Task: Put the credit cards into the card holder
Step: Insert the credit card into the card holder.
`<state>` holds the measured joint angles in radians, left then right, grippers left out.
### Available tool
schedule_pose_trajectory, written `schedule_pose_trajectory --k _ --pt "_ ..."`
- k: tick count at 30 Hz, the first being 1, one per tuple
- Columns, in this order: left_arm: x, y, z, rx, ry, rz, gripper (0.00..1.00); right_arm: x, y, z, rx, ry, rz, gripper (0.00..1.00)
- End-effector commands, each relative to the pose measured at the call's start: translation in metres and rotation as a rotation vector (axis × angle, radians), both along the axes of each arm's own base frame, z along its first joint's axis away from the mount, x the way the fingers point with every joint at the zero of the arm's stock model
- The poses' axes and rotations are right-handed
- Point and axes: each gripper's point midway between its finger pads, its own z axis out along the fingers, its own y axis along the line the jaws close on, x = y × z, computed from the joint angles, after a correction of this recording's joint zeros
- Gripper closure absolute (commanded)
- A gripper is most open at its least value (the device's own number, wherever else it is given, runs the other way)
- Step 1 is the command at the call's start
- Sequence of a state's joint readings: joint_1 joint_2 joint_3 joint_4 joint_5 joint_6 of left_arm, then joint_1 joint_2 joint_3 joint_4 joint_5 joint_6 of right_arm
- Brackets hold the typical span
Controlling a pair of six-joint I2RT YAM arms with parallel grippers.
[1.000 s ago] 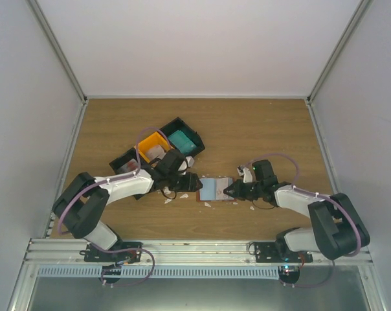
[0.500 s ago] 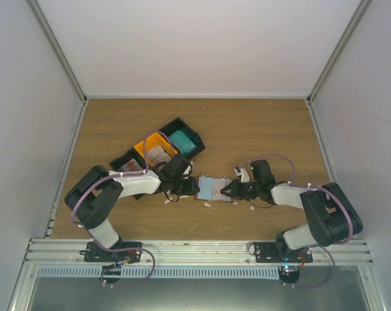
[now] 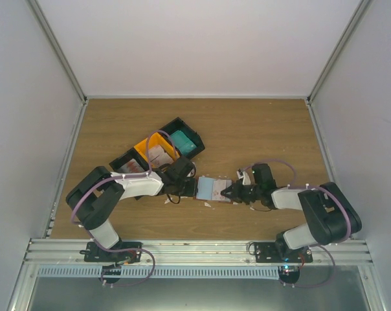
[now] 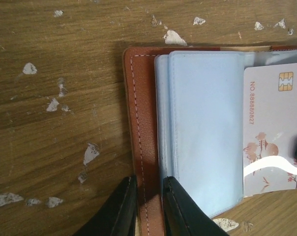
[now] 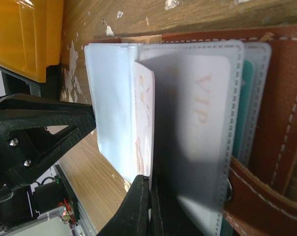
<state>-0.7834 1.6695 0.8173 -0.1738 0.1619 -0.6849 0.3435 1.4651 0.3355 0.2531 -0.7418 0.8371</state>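
Note:
The reddish-brown card holder (image 3: 214, 188) lies open on the table between my two grippers, its pale plastic sleeves (image 4: 202, 128) showing. My left gripper (image 4: 146, 191) is closing on the holder's left leather edge (image 4: 141, 98), one finger on each side of it. My right gripper (image 5: 149, 184) is shut on a white credit card (image 5: 143, 123) with red marks. The card is partly slid between the sleeves. A teal card (image 5: 248, 88) and a VIP card (image 5: 202, 98) sit in other sleeves.
Behind the left arm stand an orange bin (image 3: 153, 146) with whitish cards and black bins (image 3: 182, 140), one with teal cards. Tiny white scraps (image 4: 92, 152) dot the wood around the holder. Grey walls enclose the table on three sides.
My left gripper has moved down at the holder and its jaws have narrowed onto the leather edge. The right gripper has stayed almost still with the card.

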Motion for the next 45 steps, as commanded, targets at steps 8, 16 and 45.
schedule_pose_trajectory --k 8,16,45 --pt "-0.006 -0.006 -0.011 0.039 0.010 -0.023 0.85 -0.003 -0.004 -0.011 0.004 0.064 -0.043 0.99" --pt "-0.008 -0.009 -0.014 0.039 0.018 -0.037 0.86 0.000 0.000 -0.013 0.020 0.065 -0.029 0.99" --pt "-0.014 -0.017 -0.016 0.031 0.031 -0.061 0.86 0.000 0.025 -0.021 0.044 0.078 0.004 0.96"
